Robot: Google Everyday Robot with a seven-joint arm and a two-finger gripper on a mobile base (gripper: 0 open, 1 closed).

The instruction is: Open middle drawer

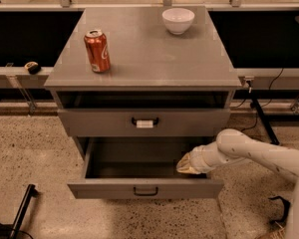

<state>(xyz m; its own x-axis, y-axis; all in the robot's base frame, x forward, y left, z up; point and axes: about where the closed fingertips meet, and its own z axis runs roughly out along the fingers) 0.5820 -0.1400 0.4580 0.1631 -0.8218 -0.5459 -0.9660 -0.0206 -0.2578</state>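
Note:
The middle drawer [114,188] is a wide grey drawer with a plain black loop handle [145,191]. It stands pulled out below the drawer with the white tag on its handle [144,123], and its inside shows dark and bare. My gripper [188,165] comes in from the right on a white arm [249,151]. It hangs over the right side of the open drawer, just behind the front panel and well right of the handle.
On the cabinet top [149,59] stand a red soda can [97,51] at the left and a white bowl [178,20] at the back right. Cables and a stand leg [261,116] lie on the speckled floor at the right, a black bar [20,210] at the lower left.

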